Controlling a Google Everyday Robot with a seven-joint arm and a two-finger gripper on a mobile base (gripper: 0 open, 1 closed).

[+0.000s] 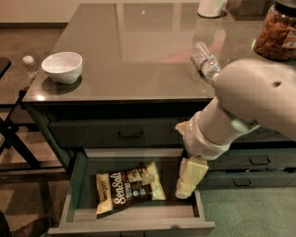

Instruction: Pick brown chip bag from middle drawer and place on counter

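The brown chip bag (129, 186), brown in the middle with pale yellow ends and white "Sea Salt" script, lies flat in the open middle drawer (134, 215), left of centre. My gripper (187, 182) hangs down from the arm over the drawer's right side, to the right of the bag and apart from it. The counter (138, 51) is a glossy grey-brown top above the drawers.
A white bowl (62, 66) stands at the counter's front left. A clear water bottle (206, 65) lies on its right side, a jar of nuts (278, 31) at the far right, a white container (212, 7) at the back. A closed drawer with bar handle (129, 134) sits above the open one.
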